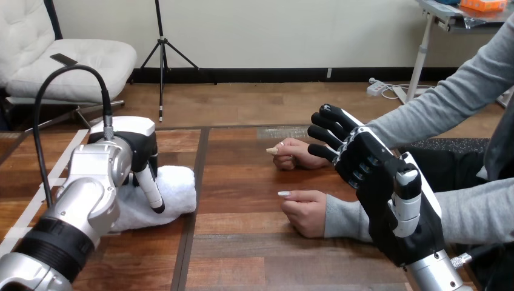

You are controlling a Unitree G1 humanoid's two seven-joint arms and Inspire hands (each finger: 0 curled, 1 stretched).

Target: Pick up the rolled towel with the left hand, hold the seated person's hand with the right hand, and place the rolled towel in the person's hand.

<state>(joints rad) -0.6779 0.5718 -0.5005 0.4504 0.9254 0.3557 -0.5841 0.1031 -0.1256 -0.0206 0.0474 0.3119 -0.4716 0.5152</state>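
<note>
At the left of the brown wooden table [242, 248], my left hand [140, 151] rested on the white rolled cloth towel [176, 194] — gripping or not, I could not tell. My right hand [376, 182] hovered unclenched, fingers straight, beside the person's nearer hand [306, 212] and farther hand [294, 154].

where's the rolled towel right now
In the head view the rolled towel lies on the left side of the wooden table, directly under the robot's left hand and well apart from the person's hands at the right.
</note>
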